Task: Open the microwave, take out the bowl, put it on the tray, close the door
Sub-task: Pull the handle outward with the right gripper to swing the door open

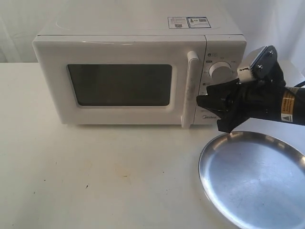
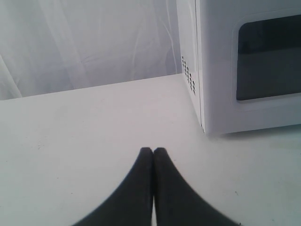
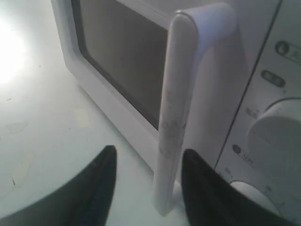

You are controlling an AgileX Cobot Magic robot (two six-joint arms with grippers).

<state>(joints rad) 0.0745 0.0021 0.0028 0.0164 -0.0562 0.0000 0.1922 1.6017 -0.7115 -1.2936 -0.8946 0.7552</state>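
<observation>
The white microwave [image 1: 133, 33] stands at the back of the table with its door [image 1: 121, 85] closed; the dark window hides the inside, so the bowl is out of view. A tall white bar handle [image 1: 189, 90] runs down the door's right side. My right gripper [image 1: 202, 101] hovers just right of it, open. In the right wrist view the handle [image 3: 176, 117] stands between the two black fingers [image 3: 99, 183], closer to one. The silver tray [image 1: 255, 179] lies at the front right, below that arm. My left gripper [image 2: 153, 151] is shut on nothing, above bare table beside the microwave's corner [image 2: 202, 94].
Two round dials, the upper one [image 1: 220, 70] in plain sight, sit on the control panel behind the right arm. White curtain backs the scene [image 2: 84, 42]. The white tabletop [image 1: 95, 171] stretches in front of the microwave.
</observation>
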